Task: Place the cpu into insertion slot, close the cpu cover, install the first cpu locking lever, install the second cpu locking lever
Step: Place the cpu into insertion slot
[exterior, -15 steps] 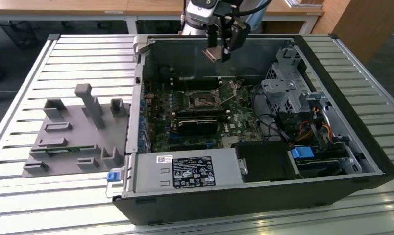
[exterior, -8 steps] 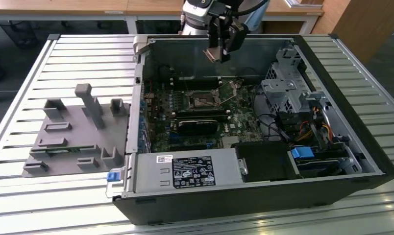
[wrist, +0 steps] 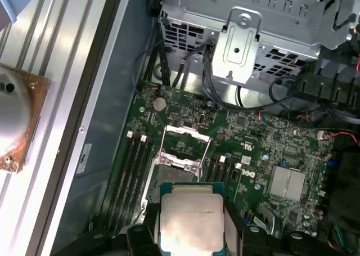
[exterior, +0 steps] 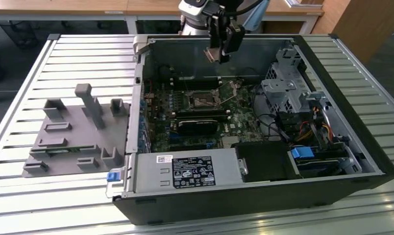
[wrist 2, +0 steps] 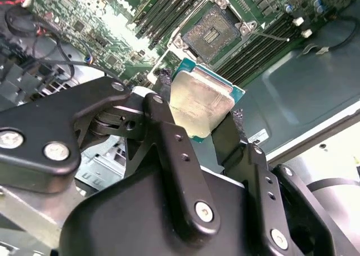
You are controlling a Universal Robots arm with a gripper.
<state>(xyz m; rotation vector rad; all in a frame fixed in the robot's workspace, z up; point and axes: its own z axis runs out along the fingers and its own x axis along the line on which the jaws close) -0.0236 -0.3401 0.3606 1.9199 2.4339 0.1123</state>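
Cpu [wrist: 191, 222] clamped edge-on between the two black fingers [wrist 2: 169, 126] of the gripper [wrist: 191, 236]; jaws drawn in just to chip width, metal face showing in both wrist views, green border visible at its rim. Faint engraved print on the face, too dim to make out. In the exterior view the gripper [exterior: 220, 51] hangs high over the open computer case [exterior: 354, 147], roughly twelve o'clock from the insertion slot [exterior: 202, 100], chip well apart from the board. Insertion slot [wrist: 171, 177] lies bare, with the cpu held above and near it. Silver cpu cover [wrist: 194, 133] appears lifted at the slot's edge away from the gripper, though its angle is hard to judge. Long black memory slots [wrist: 130, 166] flank the socket on the green motherboard [wrist: 253, 149], which carries small white lettering. White sticker [wrist: 84, 157] on the case wall. Grey power supply [exterior: 151, 174] at six o'clock from the socket in the exterior view, carrying a large black-and-white label [exterior: 191, 172] with dense print. Grey moulded fixture [exterior: 73, 132] at nine o'clock of the case, on the slatted table [exterior: 27, 73].
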